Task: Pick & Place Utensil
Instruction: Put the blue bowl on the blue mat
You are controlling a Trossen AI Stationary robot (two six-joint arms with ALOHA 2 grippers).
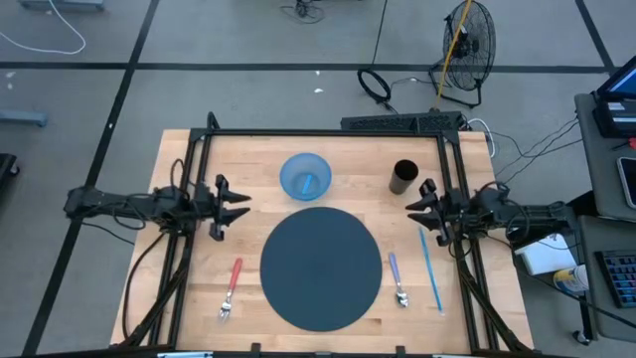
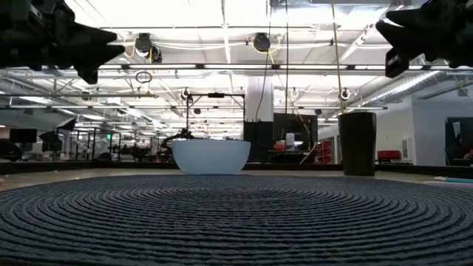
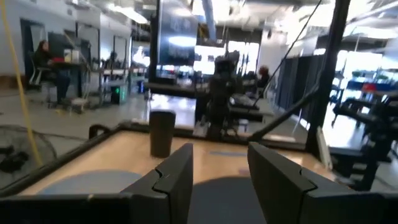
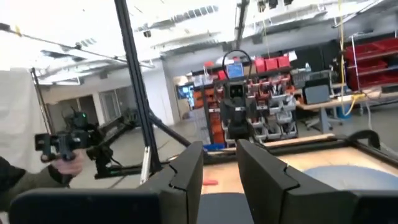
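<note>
From above, the pale wood-grain desk [image 1: 199, 288] carries a round, dark woven placemat [image 1: 321, 267] at its middle. Behind the mat stands a translucent blue bowl [image 1: 305, 176], and to its right a dark cylindrical cup [image 1: 403, 177]. A fork with a red handle [image 1: 231, 288] lies left of the mat; a metal spoon with a purple handle [image 1: 397, 279] lies just right of it, and a thin blue straw-like stick [image 1: 430, 268] lies beside the spoon. The left hand [image 1: 234, 207] hovers at the desk's left edge, fingers apart and empty; the right hand [image 1: 417, 211] hovers at the right edge, likewise parted and holding nothing.

At desk height, the mat's ribbed concentric weave [image 2: 236, 218] fills the foreground, with the smooth rounded bowl [image 2: 211, 157] and the straight-sided cup [image 2: 357, 143] beyond.

The left wrist view shows two flat, dark, angular fingers [image 3: 177, 180] spread, the cup [image 3: 161, 132] ahead.

The right wrist view shows its blocky fingers [image 4: 267, 177] spread too; a person's hand [image 4: 65, 163] holds a dark device off the desk.
</note>
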